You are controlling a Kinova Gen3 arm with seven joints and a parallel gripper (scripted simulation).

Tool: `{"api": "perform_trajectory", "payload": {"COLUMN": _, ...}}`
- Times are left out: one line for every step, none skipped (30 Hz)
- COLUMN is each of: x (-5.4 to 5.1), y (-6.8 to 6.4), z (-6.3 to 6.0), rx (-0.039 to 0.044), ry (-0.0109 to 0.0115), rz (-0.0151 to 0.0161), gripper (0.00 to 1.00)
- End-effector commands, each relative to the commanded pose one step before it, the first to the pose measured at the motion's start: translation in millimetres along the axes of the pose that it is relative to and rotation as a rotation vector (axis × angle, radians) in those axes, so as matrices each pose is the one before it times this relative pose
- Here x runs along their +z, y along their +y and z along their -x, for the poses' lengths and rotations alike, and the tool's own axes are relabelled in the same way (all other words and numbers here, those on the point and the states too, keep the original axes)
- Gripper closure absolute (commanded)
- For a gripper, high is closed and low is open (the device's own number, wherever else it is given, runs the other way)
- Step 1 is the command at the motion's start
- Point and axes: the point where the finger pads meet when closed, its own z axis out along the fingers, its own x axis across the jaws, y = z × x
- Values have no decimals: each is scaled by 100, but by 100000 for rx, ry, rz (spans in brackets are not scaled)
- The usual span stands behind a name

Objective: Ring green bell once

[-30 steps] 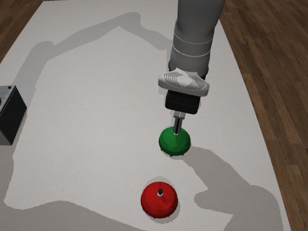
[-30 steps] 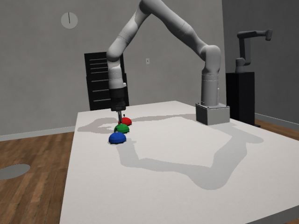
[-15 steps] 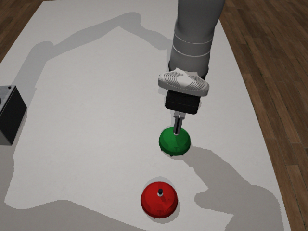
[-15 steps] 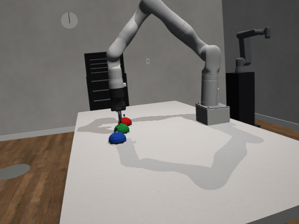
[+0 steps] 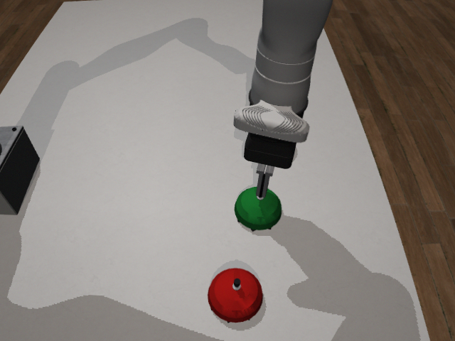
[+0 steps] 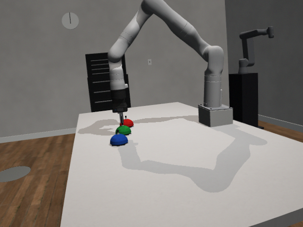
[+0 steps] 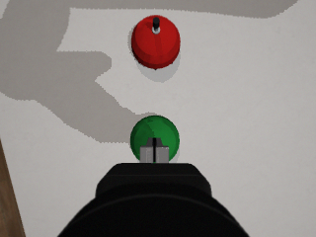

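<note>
A: Where does the green bell sit?

B: On the white desk, in the middle of a row of three domes. The exterior view shows the red bell behind it and the blue bell in front, each near its neighbour.

A: And the claw?

B: It hangs straight down over the green dome, fingers clenched together with nothing between them. Their tips meet the crown of the bell right where its button would be. The button itself is hidden under the fingers, so how far down it is pushed cannot be told from these views.

A: Does the red bell's button show?

B: Yes. A small dark button stands upright on the red dome, well apart from the claw.

A: What lies farther out?

B: The grey arm arches up from a grey pedestal at the desk's far corner and casts broad shadows across the white top. Behind the desk stands a black slatted cabinet, and at the right a second, dark arm sits on a black stand. A round disc hangs on the grey wall, and wooden floor surrounds the desk.
</note>
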Motion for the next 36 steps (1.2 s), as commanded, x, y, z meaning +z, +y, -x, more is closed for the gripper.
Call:
{"api": "perform_trajectory", "payload": {"x": 50, "y": -12, "z": -25, "rx": 11, "ry": 66, "rz": -16, "gripper": 83}}
{"api": "perform_trajectory", "payload": {"x": 0, "y": 0, "z": 0, "rx": 0, "ry": 0, "rz": 0, "gripper": 83}}
{"api": "perform_trajectory", "payload": {"x": 0, "y": 0, "z": 0, "rx": 0, "ry": 0, "rz": 0, "gripper": 83}}
{"api": "perform_trajectory", "payload": {"x": 0, "y": 0, "z": 0, "rx": 0, "ry": 0, "rz": 0, "gripper": 83}}
{"api": "perform_trajectory", "payload": {"x": 0, "y": 0, "z": 0, "rx": 0, "ry": 0, "rz": 0, "gripper": 83}}
{"api": "perform_trajectory", "payload": {"x": 0, "y": 0, "z": 0, "rx": 0, "ry": 0, "rz": 0, "gripper": 83}}
{"api": "perform_trajectory", "payload": {"x": 0, "y": 0, "z": 0, "rx": 0, "ry": 0, "rz": 0, "gripper": 83}}
{"api": "perform_trajectory", "payload": {"x": 0, "y": 0, "z": 0, "rx": 0, "ry": 0, "rz": 0, "gripper": 83}}
{"api": "perform_trajectory", "payload": {"x": 0, "y": 0, "z": 0, "rx": 0, "ry": 0, "rz": 0, "gripper": 83}}
{"api": "perform_trajectory", "payload": {"x": 0, "y": 0, "z": 0, "rx": 0, "ry": 0, "rz": 0, "gripper": 83}}
{"api": "perform_trajectory", "payload": {"x": 0, "y": 0, "z": 0, "rx": 0, "ry": 0, "rz": 0, "gripper": 83}}
{"api": "perform_trajectory", "payload": {"x": 0, "y": 0, "z": 0, "rx": 0, "ry": 0, "rz": 0, "gripper": 83}}
{"api": "perform_trajectory", "payload": {"x": 0, "y": 0, "z": 0, "rx": 0, "ry": 0, "rz": 0, "gripper": 83}}
{"api": "perform_trajectory", "payload": {"x": 0, "y": 0, "z": 0, "rx": 0, "ry": 0, "rz": 0, "gripper": 83}}
{"api": "perform_trajectory", "payload": {"x": -1, "y": 0, "z": 0, "rx": 0, "ry": 0, "rz": 0, "gripper": 83}}
{"api": "perform_trajectory", "payload": {"x": -5, "y": 0, "z": 0, "rx": 0, "ry": 0, "rz": 0, "gripper": 83}}
{"api": "perform_trajectory", "payload": {"x": -14, "y": 0, "z": 0, "rx": 0, "ry": 0, "rz": 0, "gripper": 83}}
{"api": "perform_trajectory", "payload": {"x": -26, "y": 0, "z": 0, "rx": 0, "ry": 0, "rz": 0, "gripper": 83}}
{"api": "perform_trajectory", "payload": {"x": 0, "y": 0, "z": 0, "rx": 0, "ry": 0, "rz": 0, "gripper": 83}}
{"api": "perform_trajectory", "payload": {"x": 0, "y": 0, "z": 0, "rx": 0, "ry": 0, "rz": 0, "gripper": 83}}
{"api": "perform_trajectory", "payload": {"x": -40, "y": 0, "z": 0, "rx": 0, "ry": 0, "rz": 0, "gripper": 83}}
{"api": "perform_trajectory", "payload": {"x": -57, "y": 0, "z": 0, "rx": 0, "ry": 0, "rz": 0, "gripper": 83}}
{"api": "perform_trajectory", "payload": {"x": -76, "y": 0, "z": 0, "rx": 0, "ry": 0, "rz": 0, "gripper": 83}}
{"api": "perform_trajectory", "payload": {"x": -96, "y": 0, "z": 0, "rx": 0, "ry": 0, "rz": 0, "gripper": 83}}
{"api": "perform_trajectory", "payload": {"x": -117, "y": 0, "z": 0, "rx": 0, "ry": 0, "rz": 0, "gripper": 83}}
{"api": "perform_trajectory", "payload": {"x": -137, "y": 0, "z": 0, "rx": 0, "ry": 0, "rz": 0, "gripper": 83}}
{"api": "perform_trajectory", "payload": {"x": -157, "y": 0, "z": 0, "rx": 0, "ry": 0, "rz": 0, "gripper": 83}}
{"api": "perform_trajectory", "payload": {"x": -178, "y": 0, "z": 0, "rx": 0, "ry": 0, "rz": 0, "gripper": 83}}
{"api": "perform_trajectory", "payload": {"x": -196, "y": 0, "z": 0, "rx": 0, "ry": 0, "rz": 0, "gripper": 83}}
{"api": "perform_trajectory", "payload": {"x": -215, "y": 0, "z": 0, "rx": 0, "ry": 0, "rz": 0, "gripper": 83}}
{"api": "perform_trajectory", "payload": {"x": -231, "y": 0, "z": 0, "rx": 0, "ry": 0, "rz": 0, "gripper": 83}}
{"api": "perform_trajectory", "payload": {"x": -246, "y": 0, "z": 0, "rx": 0, "ry": 0, "rz": 0, "gripper": 83}}
{"api": "perform_trajectory", "payload": {"x": -259, "y": 0, "z": 0, "rx": 0, "ry": 0, "rz": 0, "gripper": 83}}
{"api": "perform_trajectory", "payload": {"x": -270, "y": 0, "z": 0, "rx": 0, "ry": 0, "rz": 0, "gripper": 83}}
{"api": "perform_trajectory", "payload": {"x": -278, "y": 0, "z": 0, "rx": 0, "ry": 0, "rz": 0, "gripper": 83}}
{"api": "perform_trajectory", "payload": {"x": 0, "y": 0, "z": 0, "rx": 0, "ry": 0, "rz": 0, "gripper": 83}}
